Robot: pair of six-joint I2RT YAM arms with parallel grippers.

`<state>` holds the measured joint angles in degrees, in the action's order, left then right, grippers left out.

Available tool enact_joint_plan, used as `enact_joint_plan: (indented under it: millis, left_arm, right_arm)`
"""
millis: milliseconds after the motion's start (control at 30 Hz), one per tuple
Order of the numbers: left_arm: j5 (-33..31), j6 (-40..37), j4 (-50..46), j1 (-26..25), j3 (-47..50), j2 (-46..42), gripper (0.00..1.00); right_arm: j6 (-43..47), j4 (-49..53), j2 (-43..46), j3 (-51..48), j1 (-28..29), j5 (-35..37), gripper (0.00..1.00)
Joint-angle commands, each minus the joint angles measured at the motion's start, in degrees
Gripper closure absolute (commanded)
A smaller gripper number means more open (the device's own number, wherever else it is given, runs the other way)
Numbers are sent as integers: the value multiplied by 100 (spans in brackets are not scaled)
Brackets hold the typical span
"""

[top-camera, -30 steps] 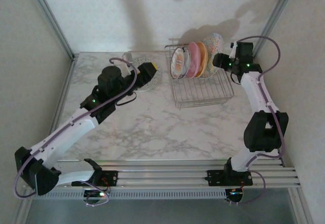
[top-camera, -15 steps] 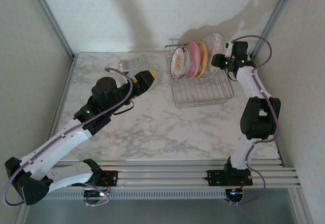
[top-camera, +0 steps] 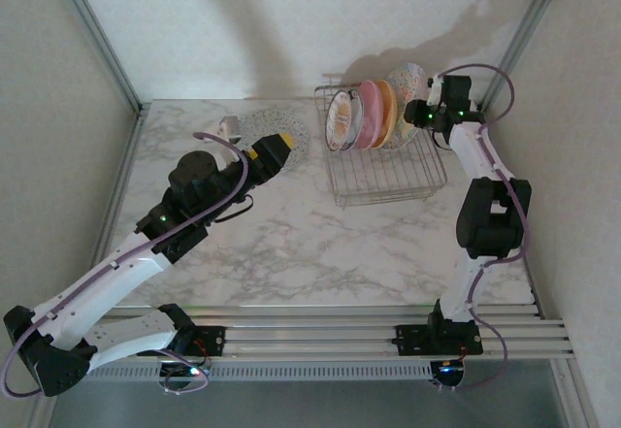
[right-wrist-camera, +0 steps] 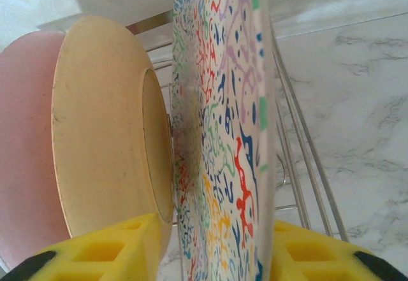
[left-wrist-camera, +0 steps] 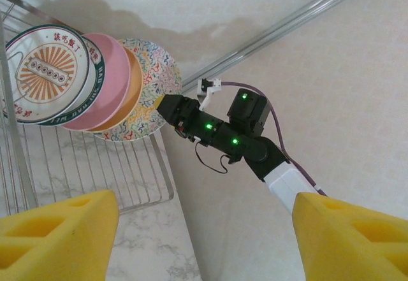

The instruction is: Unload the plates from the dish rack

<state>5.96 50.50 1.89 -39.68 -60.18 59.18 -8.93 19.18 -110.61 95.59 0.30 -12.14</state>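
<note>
top view: dish rack [top-camera: 388, 181] at the far right of the marbled bench [top-camera: 291, 244], holding five plates on edge in a leaning row. from left to right these are a white plate with an orange centre motif [top-camera: 342, 120], a white plate with a green rim, a pink plate [top-camera: 366, 115], a yellow-orange plate [top-camera: 386, 110] and a speckled plate [top-camera: 411, 83]. a second speckled plate [top-camera: 291, 122] lies flat on the bench, near the rack's left side. the left gripper [top-camera: 270, 147] overlaps the near edge of this flat plate; contact cannot be told. left wrist view: its yellow pads stand wide apart with nothing between them, so it is released. the right gripper [right-wrist-camera: 213, 255] is at the right end of the row. right wrist view: its yellow pads [right-wrist-camera: 95, 249] lie one on each side of the upright speckled plate's rim, the one on the left of that view in the gap next to the yellow-orange plate. whether it is clenched on the rim cannot be told
</note>
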Motion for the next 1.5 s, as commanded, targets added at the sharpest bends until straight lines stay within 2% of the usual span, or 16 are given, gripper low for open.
enact_joint_plan:
  millis: [0, 67, 500, 767, 1167, 1467]
  left_arm:
    - [-86, -93, 126, -52, 16, -32, 28]
    - [-79, -84, 126, -57, 7, -13, 28]
    - [-7, -111, 76, -57, -18, 60, 27]
    - [11, -111, 145, -57, -29, 103, 27]
    - [5, -74, 170, -57, -37, 129, 27]
    - [54, -110, 228, -57, -96, 206, 27]
  right_arm:
    - [6, -54, -145, 223, -31, -131, 60]
    - [-12, -60, -183, 248, -37, -122, 61]
    - [-22, -49, -201, 368, -30, -223, 85]
    - [106, 89, -86, 472, 62, 10, 99]
    - [491, 323, 463, 740, 354, 1596, 100]
    - [798, 579, 914, 829, 386, 2215, 100]
